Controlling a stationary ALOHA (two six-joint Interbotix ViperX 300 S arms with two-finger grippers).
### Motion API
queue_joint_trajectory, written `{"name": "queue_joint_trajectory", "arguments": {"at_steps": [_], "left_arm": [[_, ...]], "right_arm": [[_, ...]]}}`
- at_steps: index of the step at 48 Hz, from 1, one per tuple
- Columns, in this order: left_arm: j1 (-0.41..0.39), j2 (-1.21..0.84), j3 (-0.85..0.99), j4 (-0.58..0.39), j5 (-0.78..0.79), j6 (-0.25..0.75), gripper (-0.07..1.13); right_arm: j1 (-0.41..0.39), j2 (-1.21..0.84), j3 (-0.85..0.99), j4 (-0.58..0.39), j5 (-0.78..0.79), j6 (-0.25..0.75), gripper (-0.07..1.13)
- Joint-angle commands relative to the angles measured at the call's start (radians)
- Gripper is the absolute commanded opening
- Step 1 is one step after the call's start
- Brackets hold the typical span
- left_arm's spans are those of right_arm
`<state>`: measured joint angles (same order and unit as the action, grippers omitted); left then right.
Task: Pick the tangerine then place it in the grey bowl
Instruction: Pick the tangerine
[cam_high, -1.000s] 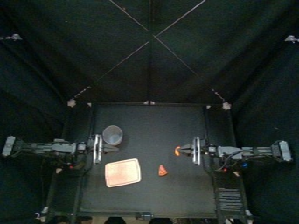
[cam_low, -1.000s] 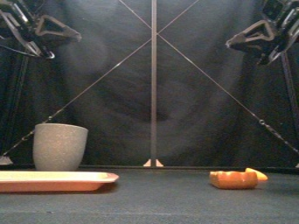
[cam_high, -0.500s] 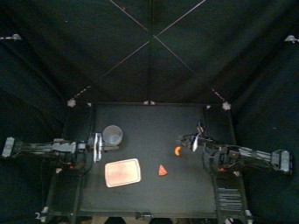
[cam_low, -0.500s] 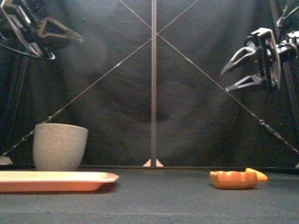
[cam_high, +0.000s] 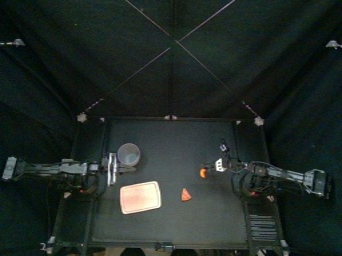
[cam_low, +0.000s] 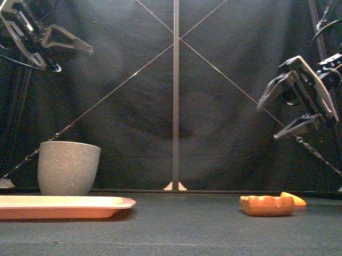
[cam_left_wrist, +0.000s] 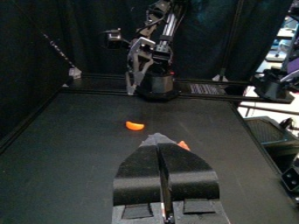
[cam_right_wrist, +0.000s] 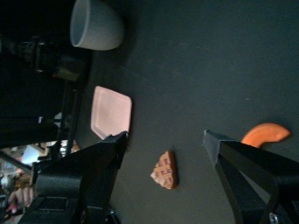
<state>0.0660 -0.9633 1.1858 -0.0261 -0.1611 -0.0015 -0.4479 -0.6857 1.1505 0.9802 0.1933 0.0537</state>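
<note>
We are logging the right pincer (cam_right_wrist: 163, 136) hanging above the desk (cam_high: 167, 140), its jaws spreading wide and gripping nothing. The tangerine (cam_high: 203, 172) is lying untouched on the desk's right half, low beneath that pincer. A small orange toy wedge (cam_high: 185, 194) is sitting near it, toward the front. Further left, the pink tray (cam_high: 140, 199) is lying flat, with the tall grey cup (cam_high: 128, 153) standing upright behind it. The left pincer (cam_left_wrist: 162, 142) is hovering at the left edge, jaws pressing together, empty.
</note>
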Motion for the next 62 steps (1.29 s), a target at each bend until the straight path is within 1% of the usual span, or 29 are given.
{"name": "queue_joint_trajectory", "arguments": {"at_steps": [1,6,14,23,33,36,45,62], "left_arm": [[0.0,0.005,-0.014,-0.006,-0.006,0.002,0.04],[-0.002,0.005,-0.014,-0.006,-0.005,0.0,0.04],[-0.005,0.003,-0.011,-0.006,-0.005,0.0,0.04],[-0.006,0.003,-0.006,-0.023,-0.005,0.0,0.05],[-0.006,0.003,-0.005,-0.034,-0.005,0.002,0.04],[-0.006,0.003,-0.003,-0.034,-0.005,0.002,0.04],[-0.006,0.003,-0.003,-0.035,-0.005,0.002,0.04],[-0.008,0.003,0.0,-0.035,-0.005,0.002,0.04]], "right_arm": [[-0.031,0.066,-0.028,-0.012,0.028,-0.008,1.0],[-0.032,0.135,-0.038,-0.061,0.043,0.0,1.0],[-0.028,0.25,-0.071,-0.087,0.061,0.0,0.97],[-0.04,0.333,-0.077,-0.095,0.124,0.0,0.93],[-0.049,0.354,-0.086,-0.097,0.169,0.002,0.93],[-0.063,0.356,-0.087,-0.1,0.178,0.002,0.93],[-0.097,0.387,-0.091,-0.1,0.178,0.002,0.93],[-0.095,0.532,-0.124,-0.091,0.141,0.002,0.93]]}}
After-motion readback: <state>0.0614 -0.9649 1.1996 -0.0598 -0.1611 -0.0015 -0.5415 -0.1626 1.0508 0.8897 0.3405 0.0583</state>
